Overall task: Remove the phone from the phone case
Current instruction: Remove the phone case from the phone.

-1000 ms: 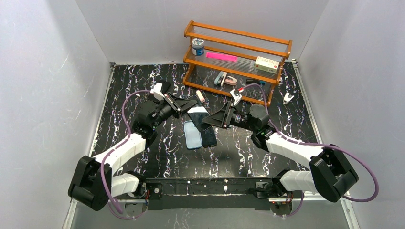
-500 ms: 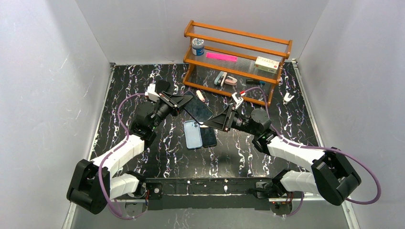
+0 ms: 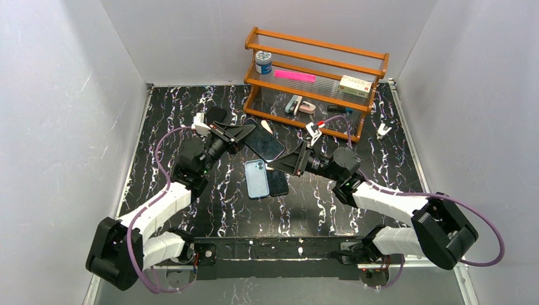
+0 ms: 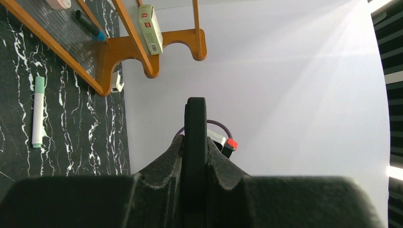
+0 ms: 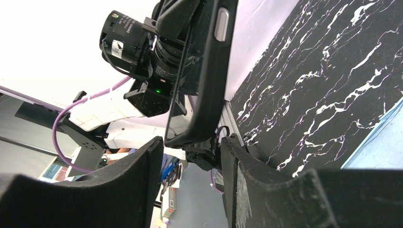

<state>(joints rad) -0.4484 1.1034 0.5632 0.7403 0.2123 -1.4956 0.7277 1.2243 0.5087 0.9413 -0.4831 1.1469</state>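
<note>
seen from above, two robot arms are reaching toward the middle of a black surface (image 3: 191, 114) veined with white. the left fingers (image 4: 164, 164) are clamping one end of a black phone case (image 5: 204, 95), holding it raised off the surface and tilted. the phone (image 3: 266, 143) is sitting inside the case, its glossy dark face turning up toward the overhead camera. in the left wrist view the case is showing edge-on, as a narrow black bar pinched between the two fingers.

the right fingers (image 5: 128, 185) are spread apart (released, gripping nothing). the free lower corner of the case is hanging just above the gap between them, and it is appearing clear of both. a small grey side button (image 5: 221, 23) is showing on the case edge.

beneath the raised case, a light blue phone-shaped item (image 3: 256, 178) is lying flat on the surface with a camera cut-out at its far end. a dark slab (image 3: 279, 183) is touching its right side; i cannot tell what the slab is.

a wooden shelf (image 3: 314, 76) is standing at the back of the surface, carrying a small box (image 4: 152, 28). a white marker with a green cap (image 4: 38, 111) is lying on the surface near the shelf's foot.
</note>
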